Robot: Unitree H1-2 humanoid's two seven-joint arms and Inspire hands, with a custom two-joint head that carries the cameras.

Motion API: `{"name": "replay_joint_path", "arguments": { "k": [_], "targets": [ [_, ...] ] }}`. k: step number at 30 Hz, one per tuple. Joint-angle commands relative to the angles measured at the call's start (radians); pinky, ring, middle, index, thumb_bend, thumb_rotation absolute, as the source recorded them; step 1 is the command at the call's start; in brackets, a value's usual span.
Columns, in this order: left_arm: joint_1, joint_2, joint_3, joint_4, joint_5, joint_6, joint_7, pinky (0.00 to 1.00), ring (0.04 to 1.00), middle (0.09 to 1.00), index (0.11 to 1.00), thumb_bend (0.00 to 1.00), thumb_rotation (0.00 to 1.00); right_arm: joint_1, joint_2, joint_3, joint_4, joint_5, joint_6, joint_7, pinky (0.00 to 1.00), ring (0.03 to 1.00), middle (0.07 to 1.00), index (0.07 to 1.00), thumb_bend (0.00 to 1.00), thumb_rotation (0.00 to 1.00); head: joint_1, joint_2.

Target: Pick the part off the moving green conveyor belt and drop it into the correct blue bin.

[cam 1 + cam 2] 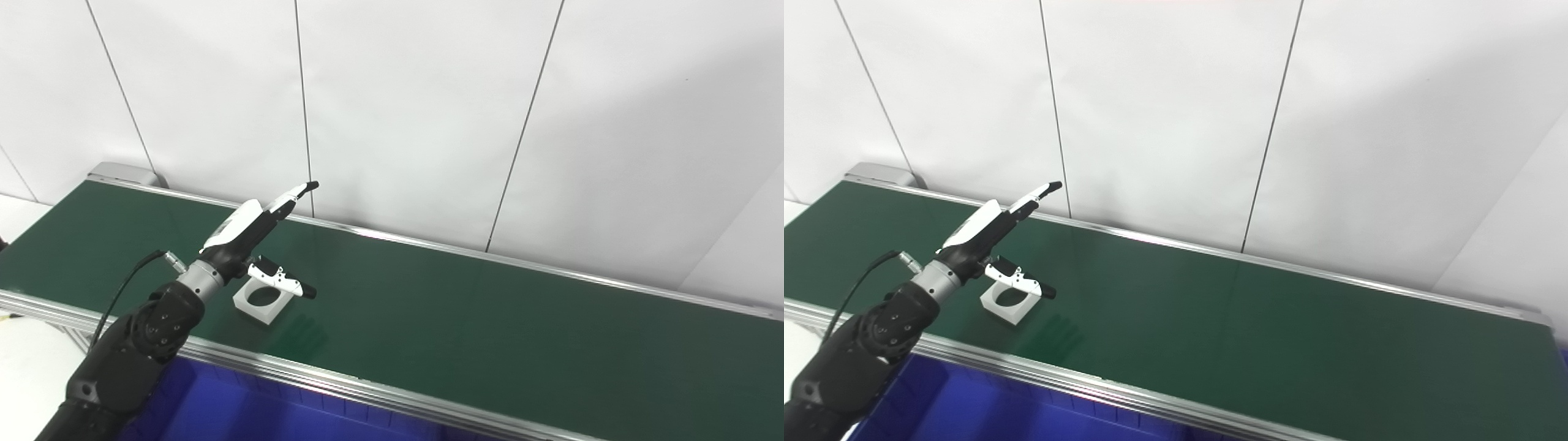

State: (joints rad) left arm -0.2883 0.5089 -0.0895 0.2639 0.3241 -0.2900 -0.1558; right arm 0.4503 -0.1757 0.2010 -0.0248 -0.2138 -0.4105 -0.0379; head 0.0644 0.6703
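Green conveyor belt bare to the right of the white square part with a round hole; open passage there. Left hand, fingers spread, hangs over the part, covering its top and upper right edge. White panelled wall bounds the far edge; silver metal rail and blue bin bound the near.

The left hand covers the top corner of the white part. You cannot tell if the thumb touches it. The blue bin is cut off at the bottom edge, so its inside is mostly out of sight. The belt runs off the right edge.
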Motion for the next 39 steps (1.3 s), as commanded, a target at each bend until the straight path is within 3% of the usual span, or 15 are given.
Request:
{"name": "replay_joint_path", "arguments": {
  "k": [1,9,18,22,39],
  "targets": [
    [-0.061,0.041,-0.014,0.007,0.021,0.0,-0.027,0.94,0.997,1.0,0.976,0.98,0.19,-0.005,0.005,-0.009,-0.04,0.004,-0.032,0.006,0.75,0.843,0.875,0.923,0.92,0.52,0.001,0.0],
    [-0.104,0.064,-0.093,0.045,0.106,0.007,-0.108,1.0,1.0,0.999,0.974,1.0,0.18,-0.006,0.008,-0.017,-0.044,-0.008,-0.043,0.003,0.75,0.843,0.877,0.923,0.9,0.53,0.013,0.015],
    [-0.106,0.068,-0.153,0.038,0.171,-0.019,-0.137,0.96,0.964,0.967,0.941,1.0,0.16,-0.008,0.003,-0.022,-0.044,0.002,-0.045,0.009,0.75,0.837,0.876,0.928,0.9,0.53,0.031,0.021],
    [-0.11,0.068,-0.189,0.034,0.208,0.008,-0.179,0.96,0.974,0.987,0.948,1.0,0.13,-0.006,-0.002,-0.023,-0.043,0.017,-0.05,0.015,0.76,0.841,0.872,0.93,0.89,0.52,0.042,0.023],
    [-0.114,0.065,-0.203,0.073,0.301,0.056,-0.173,0.96,0.991,1.0,0.953,1.0,0.07,-0.001,-0.002,-0.035,-0.044,0.031,-0.054,0.026,0.77,0.848,0.872,0.93,0.89,0.52,0.06,0.018]
  ]
}}
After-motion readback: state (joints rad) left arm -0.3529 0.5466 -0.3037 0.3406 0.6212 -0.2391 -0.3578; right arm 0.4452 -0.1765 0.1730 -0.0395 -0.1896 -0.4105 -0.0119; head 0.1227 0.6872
